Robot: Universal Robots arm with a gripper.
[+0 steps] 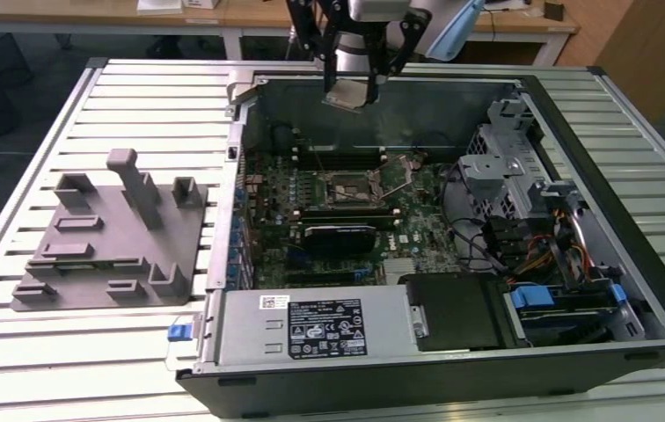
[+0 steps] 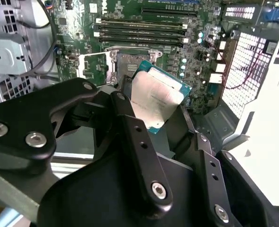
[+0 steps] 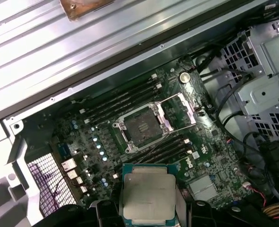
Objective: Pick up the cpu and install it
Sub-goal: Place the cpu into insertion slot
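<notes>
A tabletop of pale metal slats is seen in the exterior view, its grooves being run from nine o'clock to three o'clock. Two things are carried directly on it. Toward nine o'clock a grey plastic fixture is laid flat, with several upright posts and low blocks raised from its base plate. From the centre out to three o'clock an open computer case is laid on its side, its open face turned upward and its black wall set at six o'clock. The fixture and the case are placed just beside each other; whether they touch cannot be told. Bare slats are left at eleven o'clock and at seven o'clock.
</notes>
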